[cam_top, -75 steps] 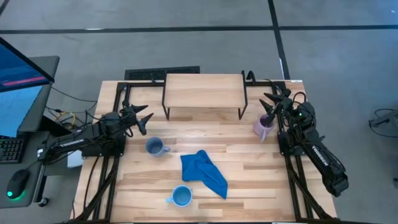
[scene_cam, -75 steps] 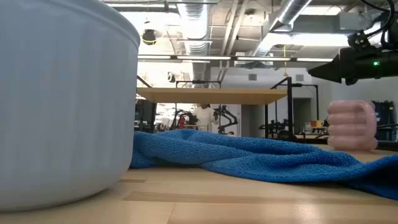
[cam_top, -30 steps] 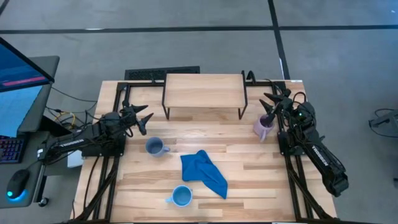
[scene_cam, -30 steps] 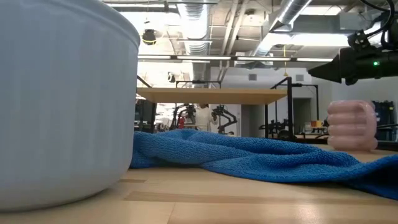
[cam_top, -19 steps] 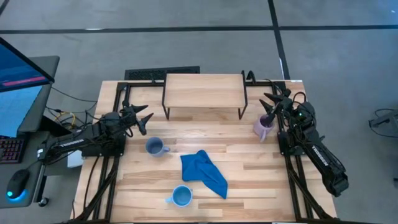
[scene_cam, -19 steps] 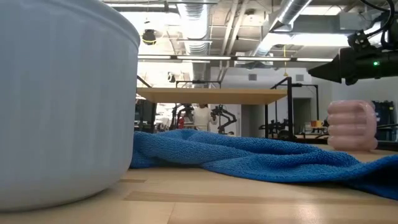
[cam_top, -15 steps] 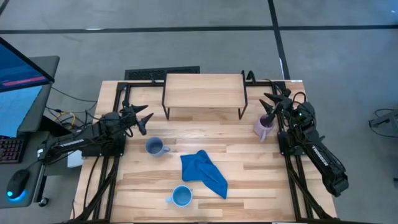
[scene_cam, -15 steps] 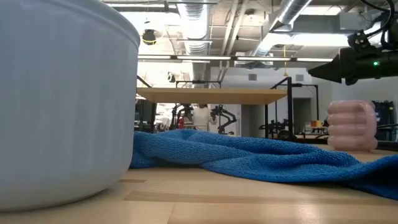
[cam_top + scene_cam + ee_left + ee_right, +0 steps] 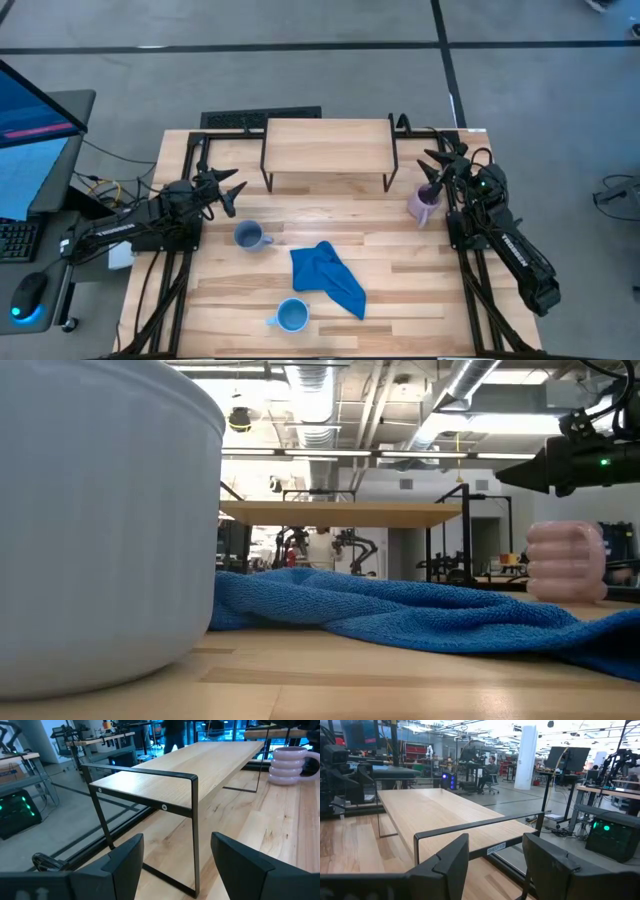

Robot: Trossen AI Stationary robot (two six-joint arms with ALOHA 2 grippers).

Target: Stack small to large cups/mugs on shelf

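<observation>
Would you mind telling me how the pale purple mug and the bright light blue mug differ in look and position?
The pale purple ribbed mug stands by the right end of the light-wood shelf, beside the right gripper; the bright light blue mug stands near the table's front edge, by the blue cloth. The purple one's wall bulges in rounded rings; the blue one's looks nearly straight. Both stand upright on the tabletop.
</observation>
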